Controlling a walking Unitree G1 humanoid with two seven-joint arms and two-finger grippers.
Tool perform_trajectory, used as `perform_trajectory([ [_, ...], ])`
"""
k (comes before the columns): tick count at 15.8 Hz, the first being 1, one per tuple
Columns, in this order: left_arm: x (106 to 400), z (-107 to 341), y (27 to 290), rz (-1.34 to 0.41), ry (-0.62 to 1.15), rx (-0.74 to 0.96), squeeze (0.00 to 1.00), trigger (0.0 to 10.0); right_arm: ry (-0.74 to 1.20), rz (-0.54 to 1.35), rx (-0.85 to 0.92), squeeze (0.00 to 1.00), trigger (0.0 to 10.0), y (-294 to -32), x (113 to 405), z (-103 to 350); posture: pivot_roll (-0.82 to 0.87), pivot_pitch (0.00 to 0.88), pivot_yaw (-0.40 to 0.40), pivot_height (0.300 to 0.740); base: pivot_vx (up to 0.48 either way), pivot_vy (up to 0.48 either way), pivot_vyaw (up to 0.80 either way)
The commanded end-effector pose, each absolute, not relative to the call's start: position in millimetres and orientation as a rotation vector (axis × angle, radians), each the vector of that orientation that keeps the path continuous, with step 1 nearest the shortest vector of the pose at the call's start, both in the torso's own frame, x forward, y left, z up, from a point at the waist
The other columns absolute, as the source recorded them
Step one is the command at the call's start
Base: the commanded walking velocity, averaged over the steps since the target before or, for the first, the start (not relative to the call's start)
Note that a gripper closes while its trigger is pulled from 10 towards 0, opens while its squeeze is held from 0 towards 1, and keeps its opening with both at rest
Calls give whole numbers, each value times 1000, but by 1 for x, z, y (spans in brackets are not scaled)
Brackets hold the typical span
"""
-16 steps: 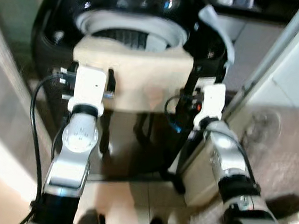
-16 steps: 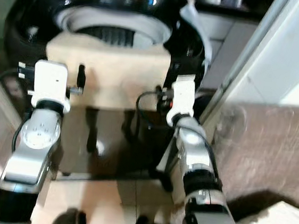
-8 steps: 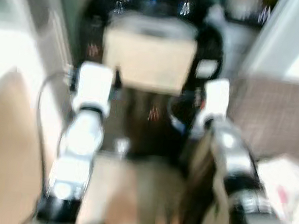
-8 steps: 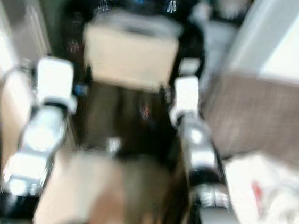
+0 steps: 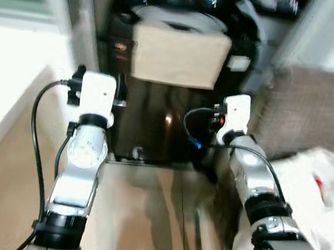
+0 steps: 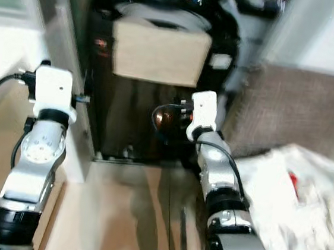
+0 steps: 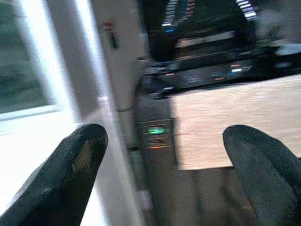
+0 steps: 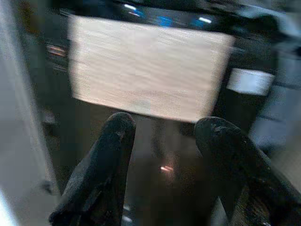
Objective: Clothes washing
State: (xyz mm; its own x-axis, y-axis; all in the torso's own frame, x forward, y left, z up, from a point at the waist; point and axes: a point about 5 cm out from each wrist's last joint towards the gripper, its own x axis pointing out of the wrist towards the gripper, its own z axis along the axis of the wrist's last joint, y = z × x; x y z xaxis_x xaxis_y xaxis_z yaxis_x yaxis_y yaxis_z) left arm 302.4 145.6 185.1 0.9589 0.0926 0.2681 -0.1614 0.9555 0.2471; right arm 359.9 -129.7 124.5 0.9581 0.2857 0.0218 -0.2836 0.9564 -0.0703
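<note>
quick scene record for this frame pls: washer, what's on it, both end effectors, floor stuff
washer: black top-loader, lid up, white drum rim visible
draped item: beige cloth hanging over the front edge
left end effector: open, empty, raised before the washer
right end effector: open, empty, raised before the washer
on the chair: white laundry pile to the robot's right

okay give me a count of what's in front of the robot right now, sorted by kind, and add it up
Washers: 1
Beige cloths draped over the washer's front: 1
White laundry piles: 1
Open, empty end effectors: 2, left and right
Total: 5
</note>
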Motion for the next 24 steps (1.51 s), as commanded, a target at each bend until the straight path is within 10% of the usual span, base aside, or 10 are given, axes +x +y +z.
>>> perform_trajectory([
  [1,304,186,138,99,-267,272,0,10000,-38,230,-64,0,10000,-145,360,123,36,0,-37,732,0,0,-638],
  [11,286,144,131,-208,-147,230,0,10000,-109,13,-111,0,10000,-185,336,115,35,0,-37,732,0,0,-682],
  [15,291,158,129,-217,-184,221,0,10000,65,-317,7,0,10000,-228,353,112,38,6,-25,732,0,0,-666],
  [24,289,172,130,-234,-215,276,0,10000,493,-365,327,0,10000,-231,370,116,53,30,-29,732,0,0,0],
])
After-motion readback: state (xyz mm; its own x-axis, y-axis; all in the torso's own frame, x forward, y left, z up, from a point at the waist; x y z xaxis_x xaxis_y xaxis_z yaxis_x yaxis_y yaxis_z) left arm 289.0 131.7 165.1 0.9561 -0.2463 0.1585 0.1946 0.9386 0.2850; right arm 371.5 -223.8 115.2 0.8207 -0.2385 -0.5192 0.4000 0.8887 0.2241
